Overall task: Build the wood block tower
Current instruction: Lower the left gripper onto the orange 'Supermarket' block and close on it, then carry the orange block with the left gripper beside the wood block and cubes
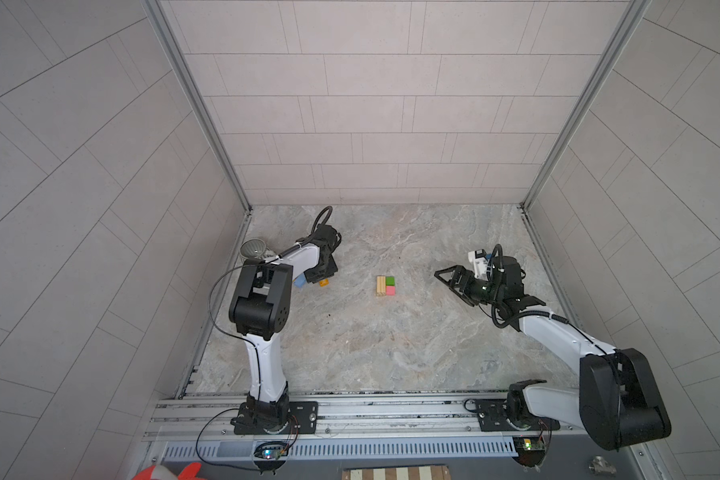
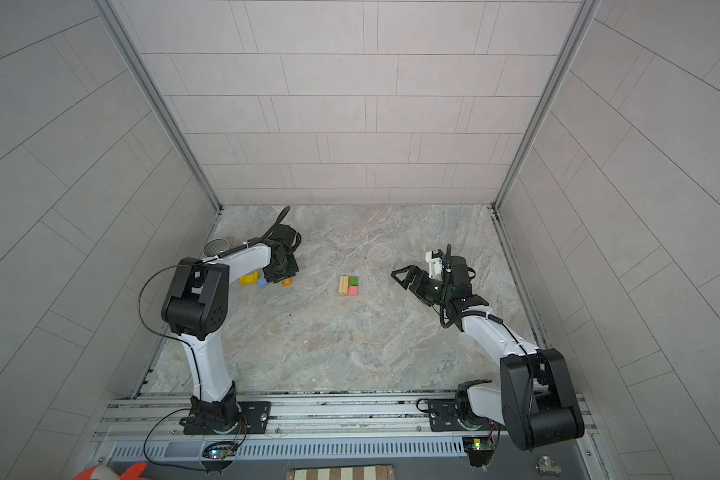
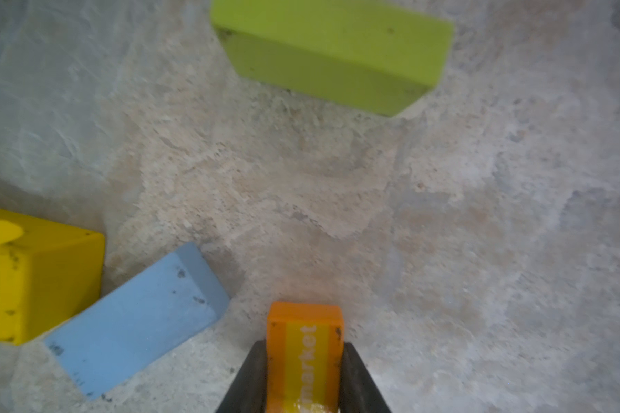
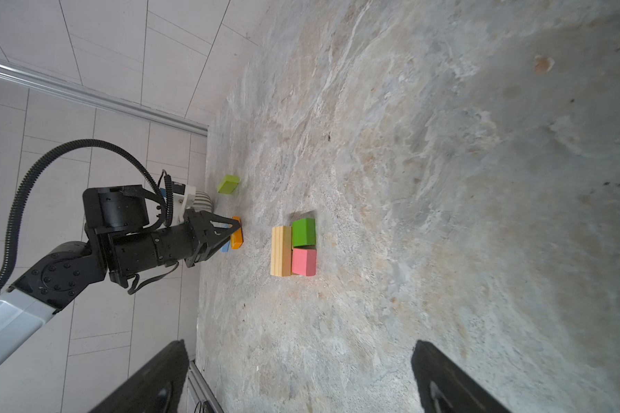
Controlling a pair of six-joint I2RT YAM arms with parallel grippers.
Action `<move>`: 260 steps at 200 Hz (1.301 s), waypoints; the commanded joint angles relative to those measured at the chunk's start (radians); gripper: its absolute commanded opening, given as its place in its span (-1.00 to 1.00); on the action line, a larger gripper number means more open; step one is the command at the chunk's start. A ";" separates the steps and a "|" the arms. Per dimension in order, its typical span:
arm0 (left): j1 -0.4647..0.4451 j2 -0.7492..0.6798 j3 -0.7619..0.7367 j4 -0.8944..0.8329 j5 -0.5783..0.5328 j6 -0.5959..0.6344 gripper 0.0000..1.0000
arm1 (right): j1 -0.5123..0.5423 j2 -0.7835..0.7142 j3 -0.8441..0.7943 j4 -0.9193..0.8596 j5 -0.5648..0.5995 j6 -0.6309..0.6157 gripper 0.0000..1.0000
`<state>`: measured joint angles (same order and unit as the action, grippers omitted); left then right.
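Observation:
A tan block (image 1: 380, 286), a green cube (image 1: 390, 281) and a pink cube (image 1: 390, 291) lie packed together mid-table, also seen as tan block (image 4: 281, 251), green cube (image 4: 304, 232) and pink cube (image 4: 304, 262). My left gripper (image 3: 304, 348) is shut on an orange block (image 3: 304, 329) printed "market", low at the table on the left (image 1: 324, 283). Beside it lie a blue block (image 3: 136, 321), a yellow arch piece (image 3: 40, 275) and a lime-green block (image 3: 337, 53). To the right of the packed blocks, my right gripper (image 4: 298, 357) stands open, holding nothing.
A grey ribbed mug (image 1: 253, 248) stands at the left wall behind the left arm. Tiled walls close the table on three sides. An aluminium rail (image 1: 350, 409) with both arm bases runs along the front edge.

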<state>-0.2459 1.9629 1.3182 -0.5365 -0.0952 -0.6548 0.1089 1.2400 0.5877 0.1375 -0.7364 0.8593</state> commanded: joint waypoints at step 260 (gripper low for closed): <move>-0.490 0.171 0.470 -0.285 -0.027 -0.057 -0.48 | -0.005 0.044 0.058 -0.124 0.055 -0.106 0.99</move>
<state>-0.7303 2.1189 1.7573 -0.7937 -0.0883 -0.7017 0.1081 1.2789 0.6338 0.0151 -0.6899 0.7593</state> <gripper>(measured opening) 0.309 0.993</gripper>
